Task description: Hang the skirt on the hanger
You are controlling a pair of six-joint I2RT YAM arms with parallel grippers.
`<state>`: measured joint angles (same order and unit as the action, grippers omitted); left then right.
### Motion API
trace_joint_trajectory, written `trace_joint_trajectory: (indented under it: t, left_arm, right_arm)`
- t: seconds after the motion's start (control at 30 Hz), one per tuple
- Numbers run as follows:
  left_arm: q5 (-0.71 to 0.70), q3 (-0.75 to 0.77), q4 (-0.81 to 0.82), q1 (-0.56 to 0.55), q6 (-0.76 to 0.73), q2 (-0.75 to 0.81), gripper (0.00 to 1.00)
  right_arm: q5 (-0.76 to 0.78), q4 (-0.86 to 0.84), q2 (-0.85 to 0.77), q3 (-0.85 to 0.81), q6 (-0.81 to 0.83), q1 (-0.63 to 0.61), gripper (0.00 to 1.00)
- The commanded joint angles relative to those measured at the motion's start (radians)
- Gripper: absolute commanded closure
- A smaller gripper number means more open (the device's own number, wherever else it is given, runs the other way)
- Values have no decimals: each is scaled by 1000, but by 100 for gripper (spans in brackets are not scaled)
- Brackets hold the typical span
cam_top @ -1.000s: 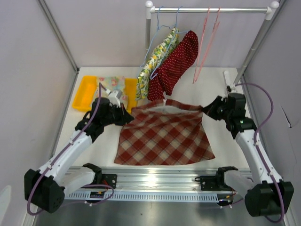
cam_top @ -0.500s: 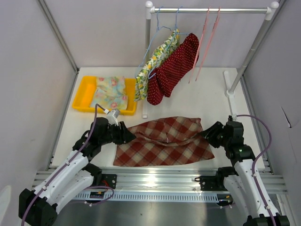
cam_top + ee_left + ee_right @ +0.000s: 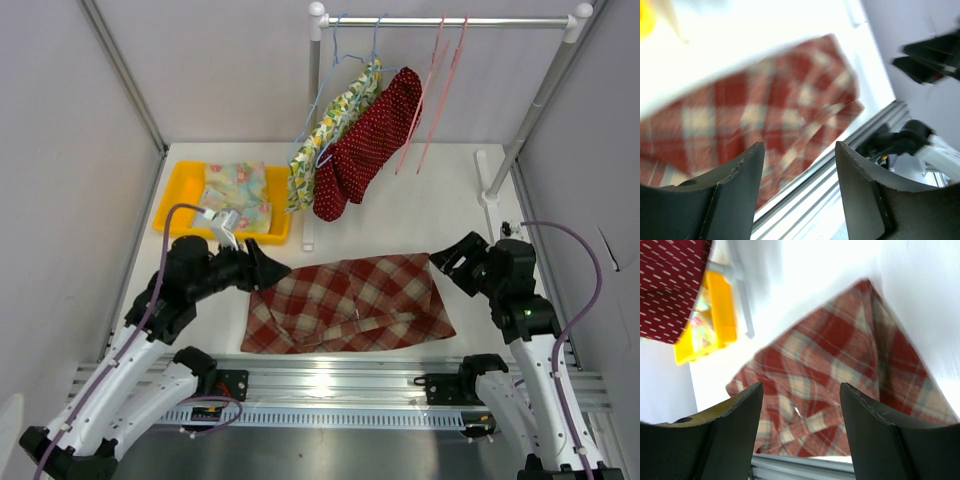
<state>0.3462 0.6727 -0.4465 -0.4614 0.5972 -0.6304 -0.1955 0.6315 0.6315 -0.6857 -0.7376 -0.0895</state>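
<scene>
The plaid skirt (image 3: 345,305) lies folded over itself on the white surface (image 3: 420,210), between the left gripper (image 3: 268,270) and the right gripper (image 3: 447,262); both are spread wide and hold nothing, each poised just off one upper corner of the cloth. Because the top edge is doubled over, a pinch here could catch two layers or miss the waistband. The skirt would then lift bunched, and would likely slip off the thin pink hangers (image 3: 440,90).
</scene>
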Motion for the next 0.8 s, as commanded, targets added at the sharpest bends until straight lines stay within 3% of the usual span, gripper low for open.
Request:
trace_joint_trajectory:
  t: [0.0, 0.07, 0.1, 0.23, 0.47, 0.77]
  left_arm:
    - [28, 233, 57, -54, -79, -59, 37]
    - [-44, 324, 54, -121, -143, -135, 37]
    - [-83, 487, 37, -188, -167, -229, 37]
    - [-338, 764, 98, -331, -281, -467, 37]
    - [-469, 1158, 265, -395, -419, -866, 37]
    - [-545, 1687, 230, -404, -547, -1296, 36]
  right_arm:
    - [25, -6, 42, -86, 49, -1, 33]
    - [21, -19, 62, -92, 55, -1, 36]
    - [21, -23, 63, -95, 56, -3, 38]
    - [11, -30, 76, -103, 66, -1, 38]
    - [-27, -27, 86, -98, 93, 0, 43]
    - [-50, -19, 105, -150, 130, 0, 43]
